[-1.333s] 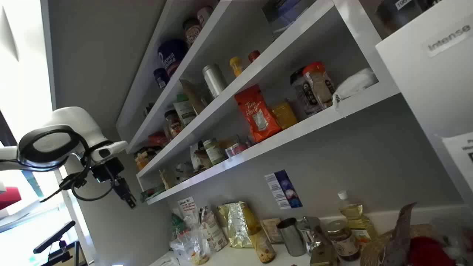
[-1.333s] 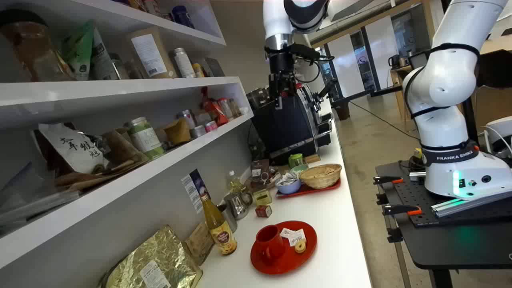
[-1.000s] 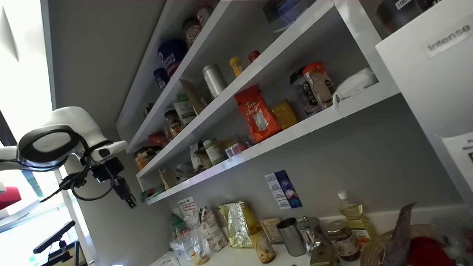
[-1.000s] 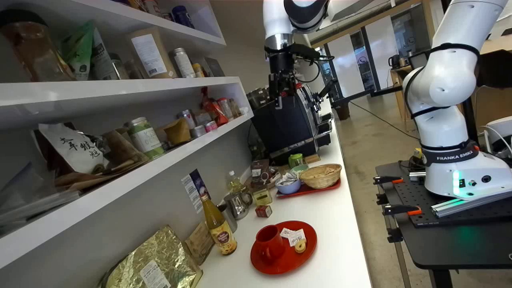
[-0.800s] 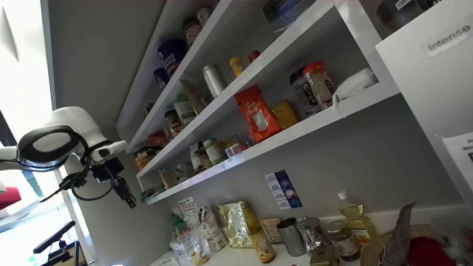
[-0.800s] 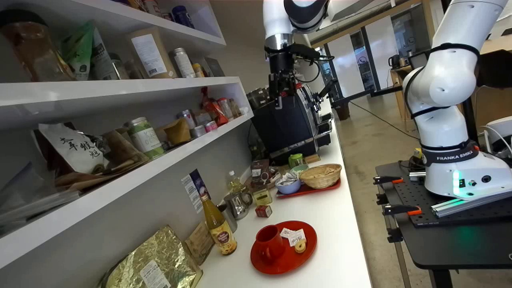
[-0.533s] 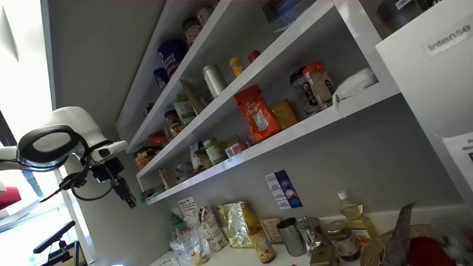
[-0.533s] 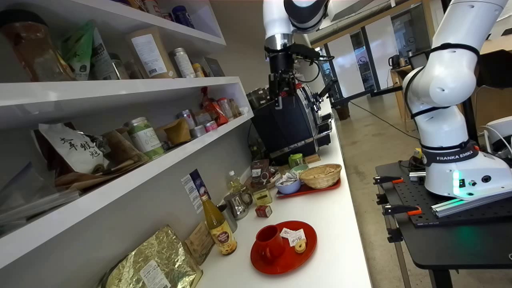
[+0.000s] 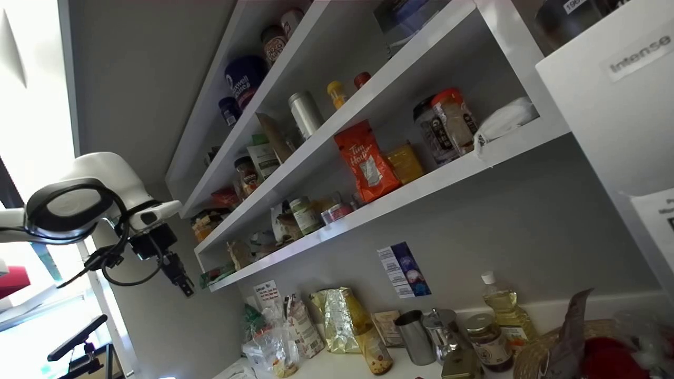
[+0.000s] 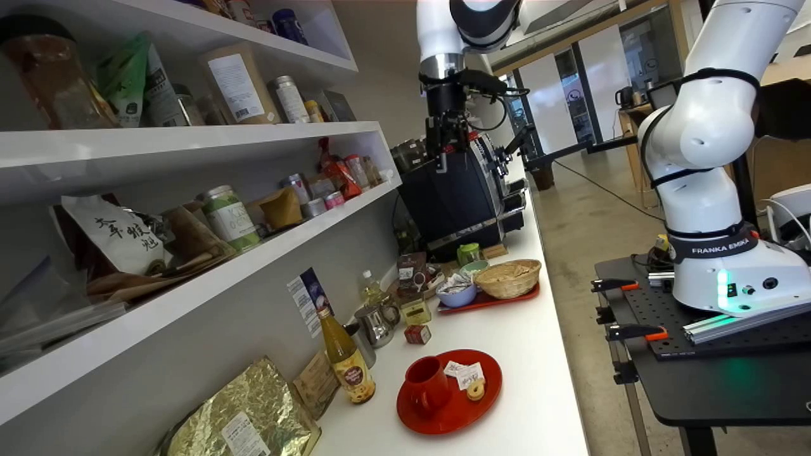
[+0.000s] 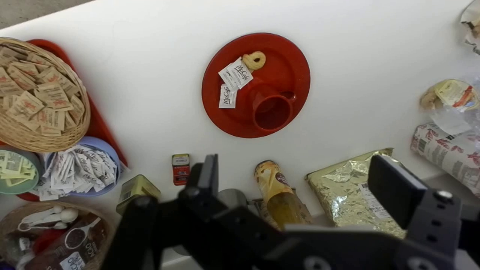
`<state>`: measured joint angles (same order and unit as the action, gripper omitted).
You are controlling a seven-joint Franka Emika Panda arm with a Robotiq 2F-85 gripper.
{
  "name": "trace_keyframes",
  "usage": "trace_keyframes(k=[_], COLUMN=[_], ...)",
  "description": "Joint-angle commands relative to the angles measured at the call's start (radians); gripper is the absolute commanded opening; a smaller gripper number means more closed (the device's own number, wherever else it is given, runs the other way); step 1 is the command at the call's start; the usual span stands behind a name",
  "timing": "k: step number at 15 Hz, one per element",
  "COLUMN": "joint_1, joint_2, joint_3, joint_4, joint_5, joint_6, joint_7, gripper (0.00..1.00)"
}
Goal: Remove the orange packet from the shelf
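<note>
The orange packet (image 9: 371, 166) stands tilted on the white shelf (image 9: 316, 239), beside a smaller yellowish-tan box and near jars. In an exterior view the packet (image 10: 339, 171) is at the far end of the shelf (image 10: 209, 285). My gripper (image 9: 185, 287) hangs in the air in front of the shelf, well apart from the packet, pointing down. It also shows in an exterior view (image 10: 440, 161). In the wrist view the gripper (image 11: 294, 176) has its fingers wide apart with nothing held, above the counter. The packet is out of the wrist view.
A red plate (image 11: 221, 120) with a red mug (image 11: 272, 112), a yellow bottle (image 11: 275, 183) and a gold foil bag (image 11: 337, 183) are on the counter below. Another shelf tier (image 10: 190, 136) runs above the packet's tier. A black machine (image 10: 450, 196) stands past the shelf end.
</note>
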<state>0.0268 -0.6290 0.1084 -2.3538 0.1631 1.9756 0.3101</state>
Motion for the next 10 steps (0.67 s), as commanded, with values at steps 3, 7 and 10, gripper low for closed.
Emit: trace_keyframes(k=[3,7,10], joint_1=[-0.071,-0.174,-0.257], joint_2=[0.031,0.137,0.262], joint_3=[0.018,0.006,-0.015], joint_4=[-0.023,0.008,0.085], joint_5=[-0.072,-0.171,-0.268], joint_6=[0.214,0.448,0.58], joint_7=[0.042,0.092,0.086], gripper=[1.0,1.0,1.0])
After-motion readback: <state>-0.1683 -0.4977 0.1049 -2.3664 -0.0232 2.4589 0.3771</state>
